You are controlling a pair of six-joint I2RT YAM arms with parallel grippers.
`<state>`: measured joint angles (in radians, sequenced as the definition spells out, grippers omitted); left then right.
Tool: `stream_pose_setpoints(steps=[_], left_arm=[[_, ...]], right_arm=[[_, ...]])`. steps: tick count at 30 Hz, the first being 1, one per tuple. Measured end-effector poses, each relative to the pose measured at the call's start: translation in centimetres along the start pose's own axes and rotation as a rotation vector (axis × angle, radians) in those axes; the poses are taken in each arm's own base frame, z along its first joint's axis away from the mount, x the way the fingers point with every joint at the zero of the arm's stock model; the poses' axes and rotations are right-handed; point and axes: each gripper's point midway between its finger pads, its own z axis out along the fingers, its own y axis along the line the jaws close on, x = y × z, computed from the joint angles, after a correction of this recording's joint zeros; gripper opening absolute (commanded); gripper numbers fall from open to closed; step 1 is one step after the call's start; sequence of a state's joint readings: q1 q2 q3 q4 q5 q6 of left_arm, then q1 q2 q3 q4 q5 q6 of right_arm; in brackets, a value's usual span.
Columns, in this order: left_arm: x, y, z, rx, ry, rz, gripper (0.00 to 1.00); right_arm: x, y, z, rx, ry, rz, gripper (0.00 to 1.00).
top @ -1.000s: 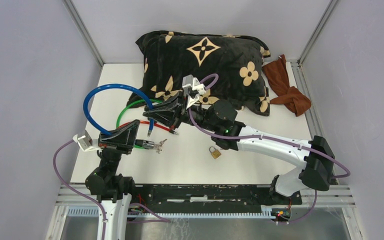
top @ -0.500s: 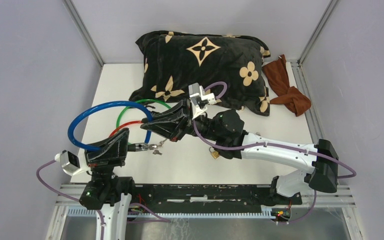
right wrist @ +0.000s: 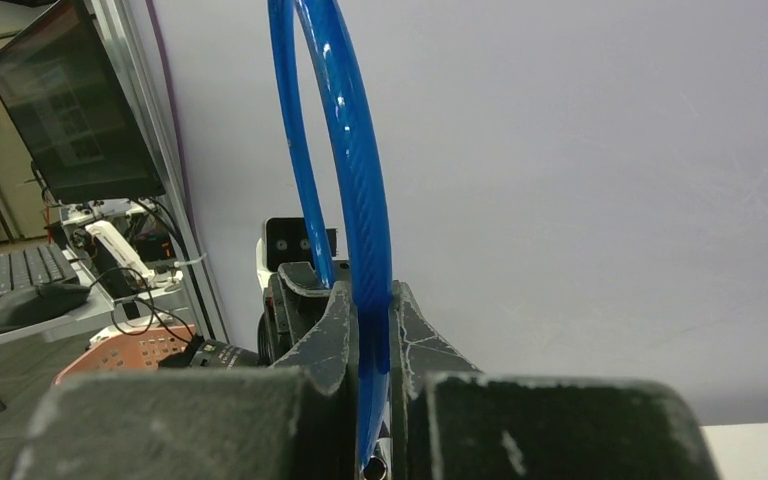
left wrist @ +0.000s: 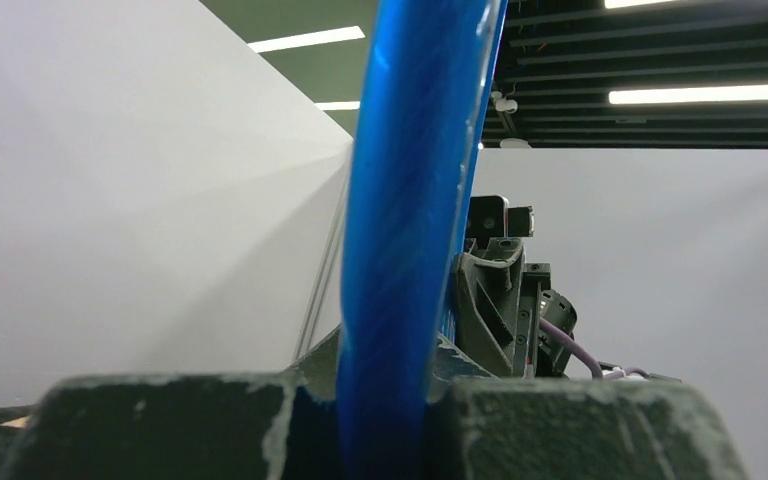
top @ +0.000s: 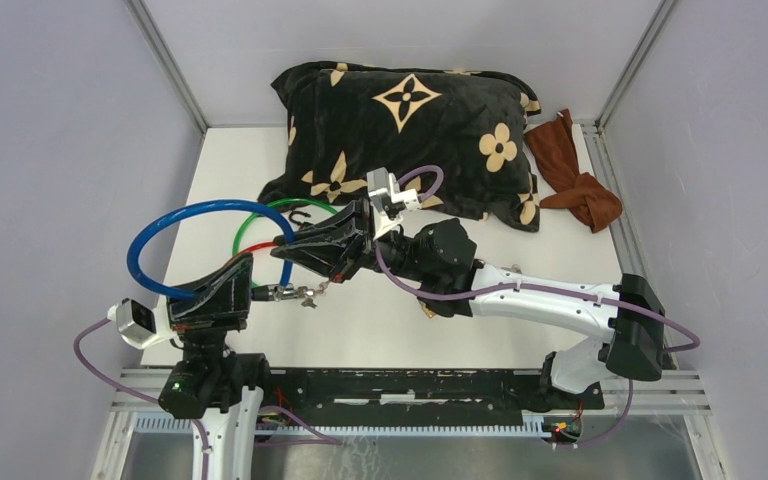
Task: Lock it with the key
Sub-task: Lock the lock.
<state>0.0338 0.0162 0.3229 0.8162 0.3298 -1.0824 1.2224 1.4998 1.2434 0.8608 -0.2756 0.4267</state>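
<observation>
A blue cable lock [top: 175, 218] arcs in a loop above the table's left side, and both grippers hold it. My left gripper [top: 248, 285] is shut on the end with the metal lock head, where a small bunch of keys [top: 309, 296] hangs from the tip. My right gripper [top: 282, 247] is shut on the cable's other end, just above and right of the lock head. In the left wrist view the blue cable [left wrist: 400, 250] runs up between the jaws. In the right wrist view the cable [right wrist: 345, 150] is pinched tight between both fingers [right wrist: 328, 335].
Green [top: 260, 214] and red [top: 252, 250] cable loops lie on the white table behind the grippers. A black flowered pillow [top: 410, 120] fills the back, with a brown cloth [top: 570, 170] to its right. A small brass padlock [top: 427, 312] peeks from under the right arm.
Both grippers have moved left and toward the near edge with the blue cable, and its loop has swung left. The left arm has turned, its wrist camera now lower left. The right arm now covers the padlock.
</observation>
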Motion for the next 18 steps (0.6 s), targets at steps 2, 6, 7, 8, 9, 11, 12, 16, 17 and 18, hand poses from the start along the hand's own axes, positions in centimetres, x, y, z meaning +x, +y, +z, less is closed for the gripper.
stream_pose_setpoints(steps=[2, 6, 7, 8, 9, 11, 12, 16, 17, 18], left_arm=[[0.0, 0.0, 0.0, -0.001, -0.002, -0.003, 0.02], [0.0, 0.2, 0.0, -0.009, -0.004, -0.011, 0.02], [0.0, 0.2, 0.0, -0.01, -0.004, -0.012, 0.02], [0.0, 0.2, 0.0, -0.01, -0.004, -0.012, 0.02], [0.0, 0.2, 0.0, -0.009, -0.003, -0.012, 0.02], [0.0, 0.2, 0.0, -0.01, -0.003, -0.012, 0.02], [0.0, 0.2, 0.0, -0.01, -0.003, -0.012, 0.02], [0.0, 0.2, 0.0, -0.01, -0.004, -0.012, 0.02], [0.0, 0.2, 0.0, -0.01, -0.004, -0.012, 0.02], [0.0, 0.2, 0.0, -0.01, -0.004, -0.012, 0.02]], right_arm=[[0.0, 0.0, 0.0, 0.0, 0.001, -0.009, 0.0], [-0.4, -0.1, 0.3, 0.003, -0.002, -0.049, 0.0], [-0.6, -0.2, 0.3, 0.006, -0.005, -0.063, 0.0], [-0.7, -0.3, 0.3, 0.009, -0.006, -0.075, 0.0], [-0.9, -0.3, 0.3, 0.013, -0.006, -0.087, 0.0], [-1.0, -0.4, 0.2, 0.017, -0.004, -0.104, 0.0], [-1.0, -0.4, 0.2, 0.018, -0.004, -0.11, 0.0], [-0.8, -0.5, 0.1, 0.021, 0.005, -0.114, 0.0], [-0.8, -0.5, 0.1, 0.02, 0.005, -0.114, 0.0], [-0.8, -0.5, 0.1, 0.021, 0.006, -0.112, 0.0]])
